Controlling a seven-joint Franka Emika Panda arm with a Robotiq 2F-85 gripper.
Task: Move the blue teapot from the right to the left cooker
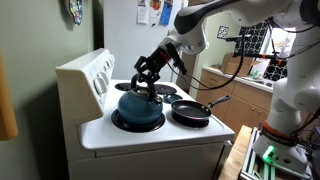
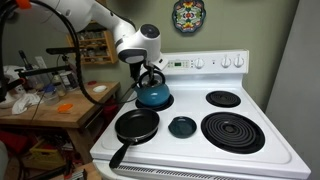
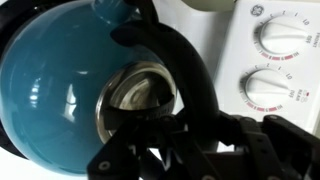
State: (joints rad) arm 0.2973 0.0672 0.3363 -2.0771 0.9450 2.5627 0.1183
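The blue teapot point(image 1: 138, 104) stands on a black burner on the white stovetop; it also shows in an exterior view point(image 2: 153, 96) at the back, close to the control panel. My gripper point(image 1: 150, 76) is above it, closed around its black arched handle point(image 3: 175, 60). In the wrist view the handle runs between my fingers point(image 3: 198, 125), and the blue body point(image 3: 50, 90) shows a shiny metal top. The large black spiral coil burner point(image 2: 233, 132) lies bare at the front, across the stovetop from the teapot.
A black frying pan point(image 2: 137, 125) sits in front of the teapot, its handle past the front edge. A small dark blue round dish point(image 2: 182, 126) lies mid-stovetop. A smaller coil burner point(image 2: 223, 98) is at the back. Control knobs point(image 3: 280, 35) are close by. A cluttered wooden table point(image 2: 60, 105) stands beside the stove.
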